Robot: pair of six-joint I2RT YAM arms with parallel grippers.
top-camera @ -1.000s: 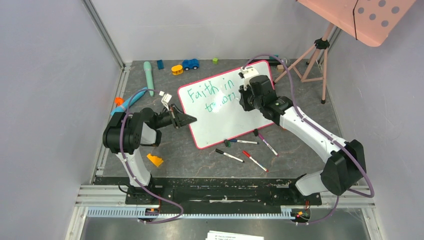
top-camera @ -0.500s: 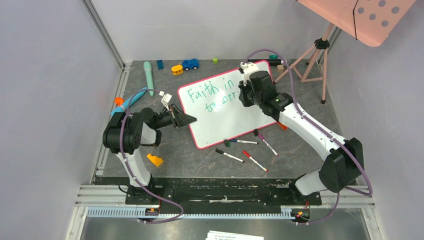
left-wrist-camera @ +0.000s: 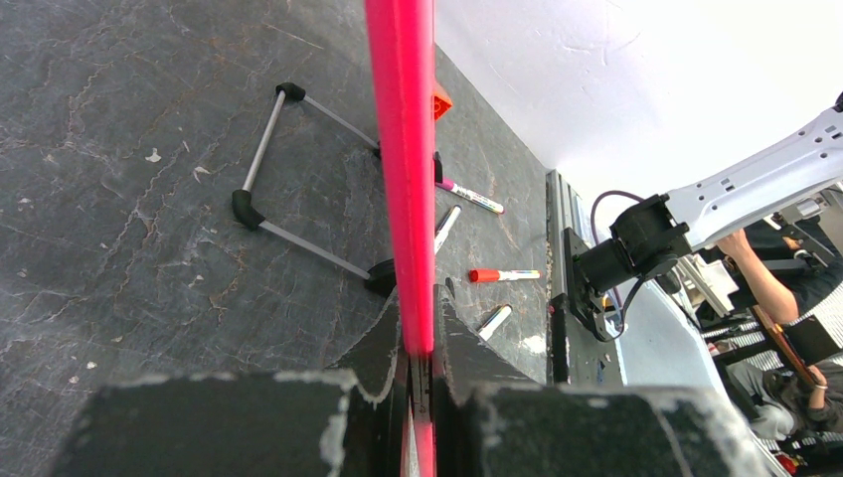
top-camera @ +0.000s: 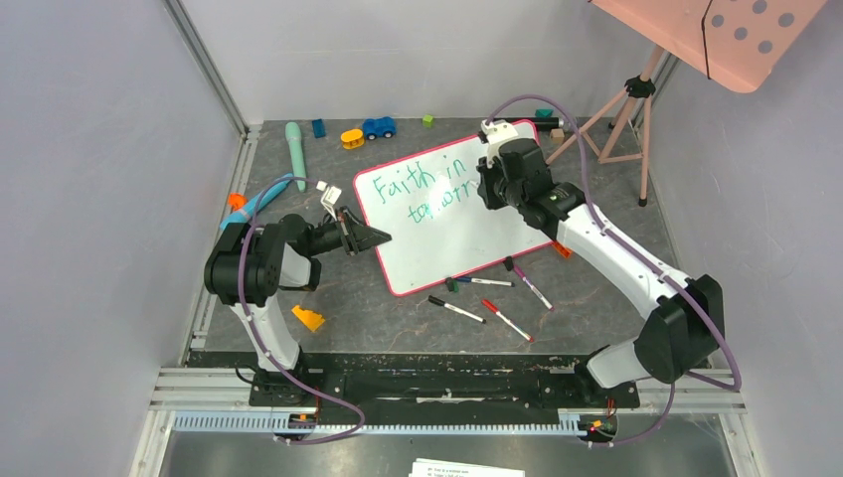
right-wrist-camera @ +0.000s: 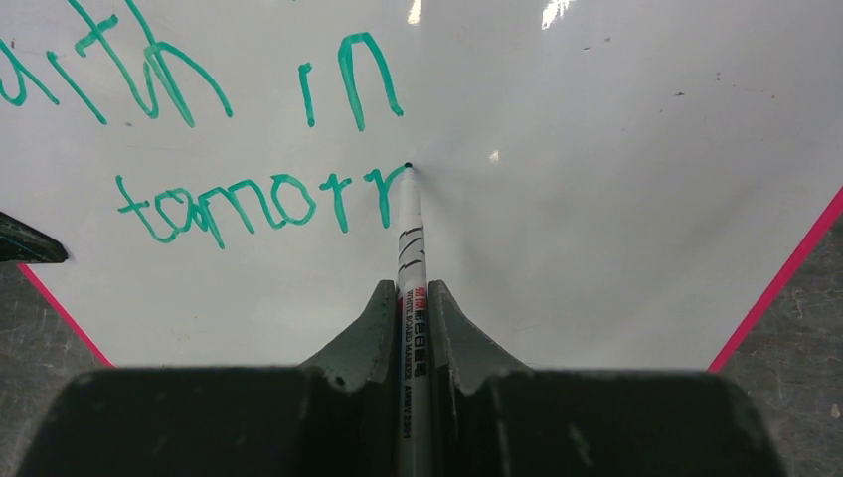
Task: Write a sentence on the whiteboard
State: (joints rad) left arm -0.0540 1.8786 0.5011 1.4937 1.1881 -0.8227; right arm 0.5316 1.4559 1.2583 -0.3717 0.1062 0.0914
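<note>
Centre of the top view: board on the grey table, its long side running from lower left to upper right.
Writing: sentence in green, upper left of the right wrist view. It reads "…ith in" above and "tomorr" below, so the second line looks unfinished.
Right claw: clamped on a marker. The barrel runs straight out between the fingers, so the tip meets the board squarely.
Tip: touching the white surface just right of the last "r", where the next letter would go.
Left claw: closed on the board's pink rim, bottom centre of the left wrist view. This is likely a brace, so the board does not slide under the pen's push.
Prop: wire stand with black feet, left of the rim in that view. It seems to hold the board at a slope.
Spare markers: several lie below the board in the top view, apart from both arms.
Step in hand: judged mid-word in "tomorrow", with more of the sentence to come.
</note>
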